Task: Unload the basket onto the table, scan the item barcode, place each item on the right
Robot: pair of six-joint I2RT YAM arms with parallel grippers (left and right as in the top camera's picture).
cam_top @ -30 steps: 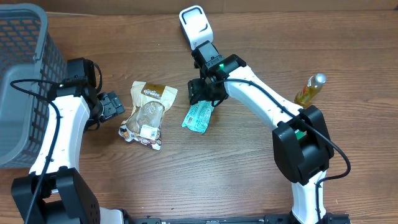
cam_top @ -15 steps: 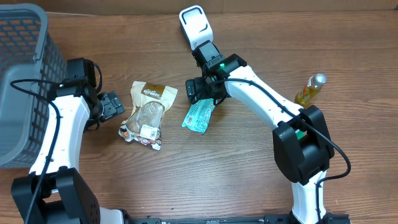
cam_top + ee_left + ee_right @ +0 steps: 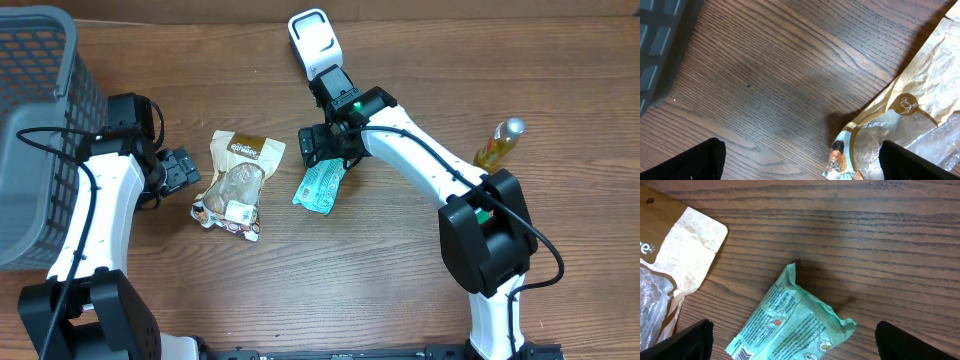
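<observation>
One wooden tabletop (image 3: 400,290) carries everything, and one grey mesh basket (image 3: 60,60) fills its far left corner. Two white-and-black arms are out. The left arm (image 3: 95,215) runs up beside the basket and bends at the top, turning its claw (image 3: 185,170) to the right, just short of the snack bag. The right arm (image 3: 420,160) stretches from the right side of the tabletop in a long diagonal towards the centre, with its claw (image 3: 320,150) angled down over the top end of the green packet.

One tan and brown snack bag (image 3: 238,180) lies flat between the two claws, with a white label near its lower end. One white scanner (image 3: 313,42) sits at the far edge, just behind the right wrist. One green packet (image 3: 321,187) lies on the wood just right of the bag, apart from it. In the right wrist view its crimped upper end points away from the camera, and a barcode (image 3: 742,352) shows at the bottom of the frame. One small bottle (image 3: 498,145) of yellowish liquid stands well off to the right.

Both claws are spread wide. The left fingertips (image 3: 682,160) sit in the bottom corners of their view, with bare wood and a corner of the bag between them. The right fingertips (image 3: 680,340) are just as far apart, and the packet lies loose on the tabletop below them, pinched by nothing.
</observation>
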